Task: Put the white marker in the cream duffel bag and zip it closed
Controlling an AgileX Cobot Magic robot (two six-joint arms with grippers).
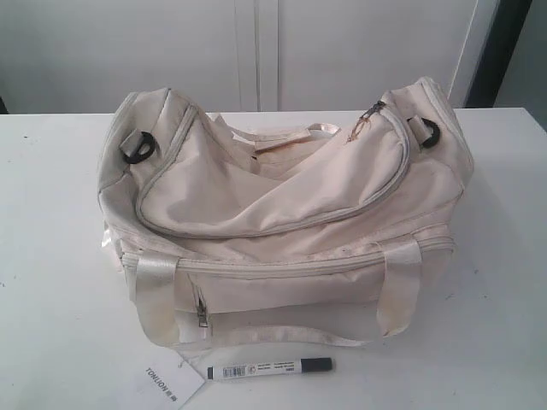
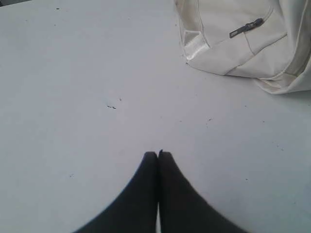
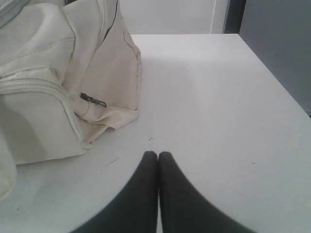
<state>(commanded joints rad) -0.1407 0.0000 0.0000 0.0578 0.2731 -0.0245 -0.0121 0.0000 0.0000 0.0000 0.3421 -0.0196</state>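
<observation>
White marker [image 1: 269,368], the slim pen-sized one with the barcode label, lies flat on the white surface [image 1: 51,299] just in front of the big soft cream fabric duffel bag [image 1: 282,213]. Its black tip is at the left end and its dark cap [image 1: 316,365] at the right. It's probably light, stiff and smooth, so it could roll or skid under a sloppy pinch. The labelled middle of the barrel looks like the safest place to grip it, squeezing across it.

The bag is floppy and sagging, so it'll likely shift when tugged. The small pull [image 1: 369,111] on its curved top zipper sits near the right end, and it's hard to tell whether the zip is fully shut.

Around it, left to right: the left tool [image 2: 158,154] is pinched closed on nothing over bare surface. A white paper tag [image 1: 167,389] printed "TONLION" lies just beside the marker's tip and is easy to snag by mistake. The satin strap handle [image 1: 158,290] droops down the bag's front. The right tool [image 3: 158,154] is also closed and empty, off the bag's end.
</observation>
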